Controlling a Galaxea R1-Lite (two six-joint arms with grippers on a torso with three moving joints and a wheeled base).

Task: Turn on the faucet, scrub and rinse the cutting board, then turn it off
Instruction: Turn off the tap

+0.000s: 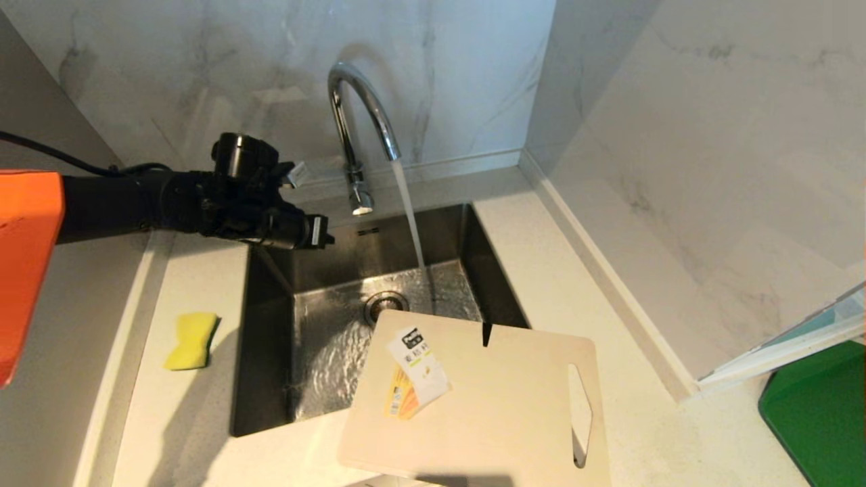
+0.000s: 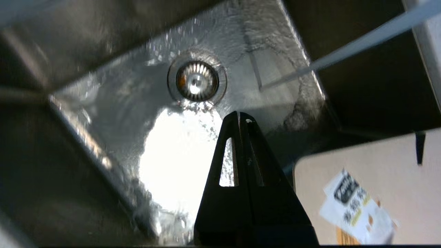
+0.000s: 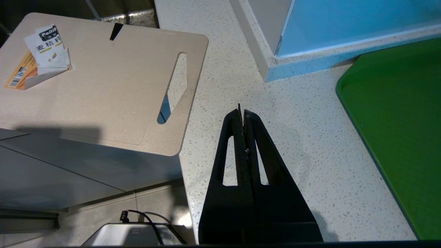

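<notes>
The cutting board (image 1: pixel 487 399) lies flat at the sink's (image 1: pixel 270 352) front right corner, overhanging the basin — stiff, light, probably slippery once wet, best pinched at its handle hole — both the left gripper (image 1: pixel 323 235) and right gripper (image 3: pixel 242 115) closed, empty.

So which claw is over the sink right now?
The left claw, shut, hangs over the sink's back-left corner beside the running faucet. The right claw, also shut, is over bare counter beside the board.
</notes>
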